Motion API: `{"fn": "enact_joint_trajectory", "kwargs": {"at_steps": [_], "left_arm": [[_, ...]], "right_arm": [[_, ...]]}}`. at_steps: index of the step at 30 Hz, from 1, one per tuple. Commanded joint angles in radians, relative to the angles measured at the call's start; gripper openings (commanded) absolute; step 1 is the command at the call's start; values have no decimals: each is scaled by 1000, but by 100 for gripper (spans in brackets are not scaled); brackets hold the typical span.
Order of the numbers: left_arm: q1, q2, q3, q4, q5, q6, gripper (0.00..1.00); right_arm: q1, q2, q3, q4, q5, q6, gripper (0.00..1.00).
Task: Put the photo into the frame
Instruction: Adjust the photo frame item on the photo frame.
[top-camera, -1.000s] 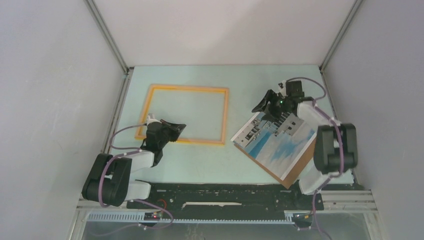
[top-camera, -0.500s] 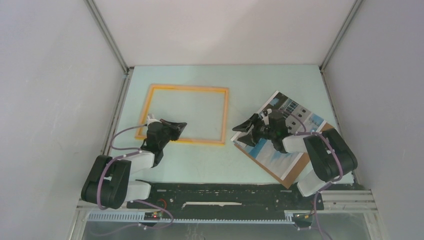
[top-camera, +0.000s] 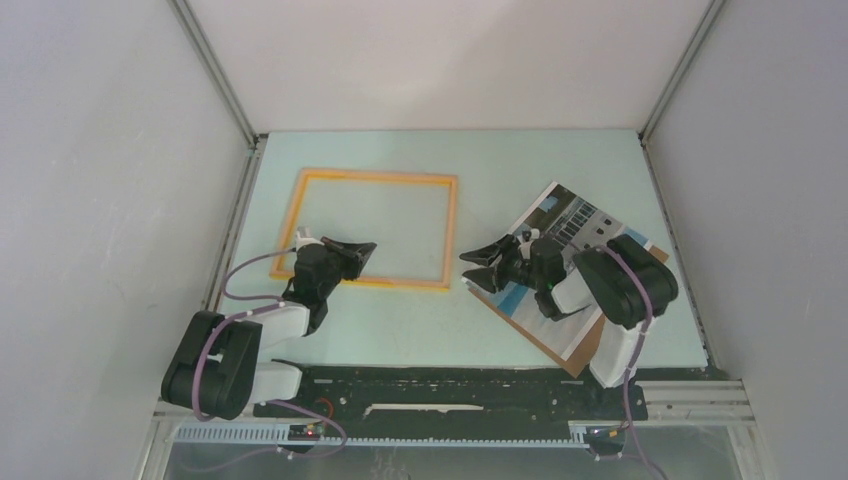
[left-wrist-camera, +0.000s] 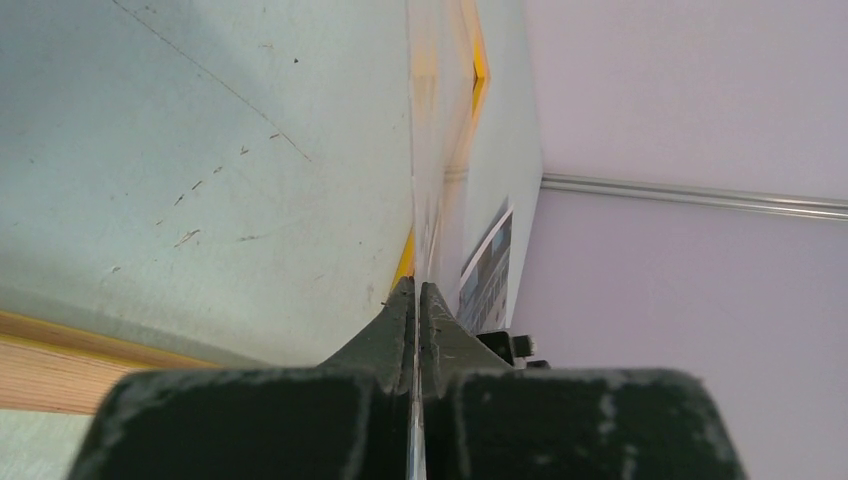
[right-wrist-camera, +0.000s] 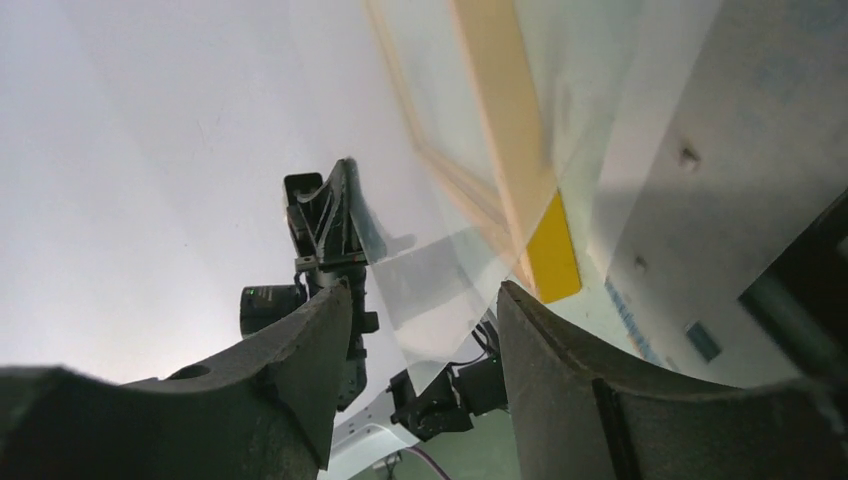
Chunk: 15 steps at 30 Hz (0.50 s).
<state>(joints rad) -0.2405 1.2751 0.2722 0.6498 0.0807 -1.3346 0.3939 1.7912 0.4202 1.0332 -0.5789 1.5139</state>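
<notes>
The frame (top-camera: 375, 177), with a thin yellow-orange rim, lies at the left middle of the table. My left gripper (top-camera: 362, 252) is at its near edge. In the left wrist view the jaws (left-wrist-camera: 416, 290) are shut on a thin clear sheet edge, the frame's pane, with the yellow rim (left-wrist-camera: 478, 70) beyond. The photo (top-camera: 570, 225) lies picture side up on the brown backing board (top-camera: 590, 345) at the right. My right gripper (top-camera: 478, 268) is open and empty, low at the photo's left corner and pointing at the frame. Its wrist view (right-wrist-camera: 425, 290) shows the rim (right-wrist-camera: 500, 110) and the pane.
Grey walls close in the table on the left, back and right. The right arm's body lies over the near half of the photo. A black rail (top-camera: 450, 385) runs along the near edge. The left gripper (right-wrist-camera: 325, 215) shows in the right wrist view.
My right gripper swung from the photo's far side down and left to its left corner, uncovering the photo's far half. The left arm has stayed where it was.
</notes>
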Motion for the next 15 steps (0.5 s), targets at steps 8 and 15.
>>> {"fn": "enact_joint_trajectory", "kwargs": {"at_steps": [8,15], "left_arm": [[-10,-9,13,88,-11,-43,0],[-12,11,-1,131,-11,-61,0]], "right_arm": [[65,158,22,342,125,114,59],[70,186,42,393,180,144,45]]}}
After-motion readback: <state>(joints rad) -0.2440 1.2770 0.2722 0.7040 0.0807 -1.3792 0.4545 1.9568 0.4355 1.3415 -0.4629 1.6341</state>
